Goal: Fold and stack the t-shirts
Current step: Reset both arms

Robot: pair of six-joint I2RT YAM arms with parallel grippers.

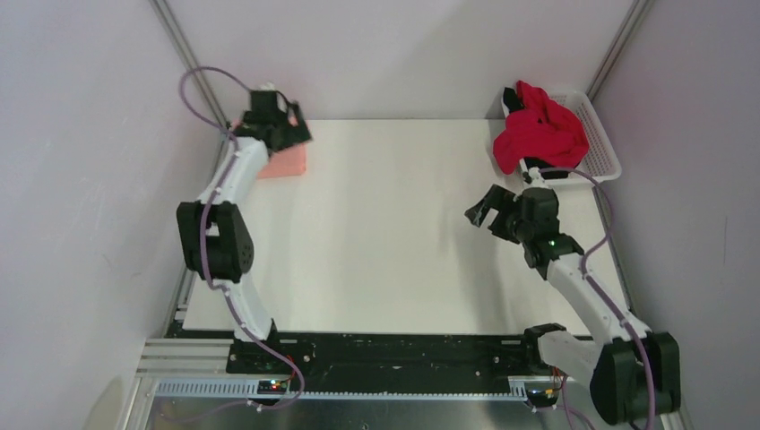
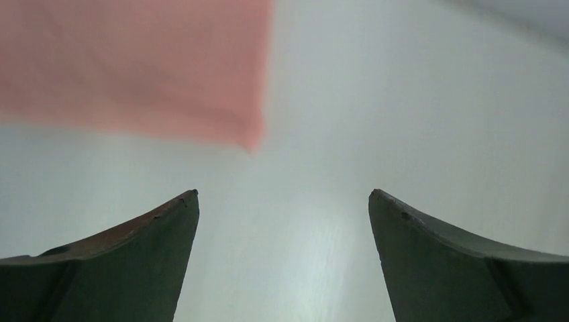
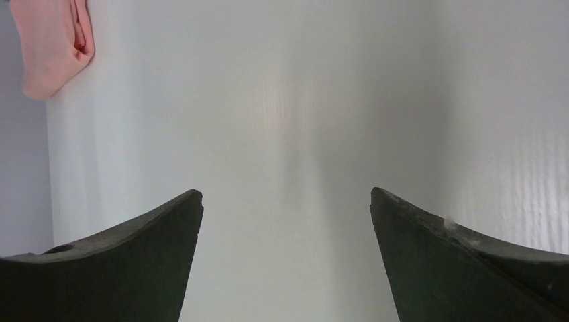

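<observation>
The salmon-pink t-shirt (image 1: 285, 161) lies folded at the table's far left corner. It also shows in the left wrist view (image 2: 134, 64) and small in the right wrist view (image 3: 54, 47). My left gripper (image 1: 291, 125) hovers over it, open and empty (image 2: 283, 198). The bright red t-shirt (image 1: 540, 133) is bunched up, hanging over the left rim of the white mesh basket (image 1: 599, 134). A bit of black cloth (image 1: 511, 97), likely the black t-shirt, peeks out behind it. My right gripper (image 1: 479, 208) is open and empty (image 3: 285, 194) above the bare table, near and left of the basket.
White table (image 1: 394, 242) between grey walls, with metal frame posts at the far corners. Both arm bases sit on a black rail at the near edge. The basket stands at the far right corner.
</observation>
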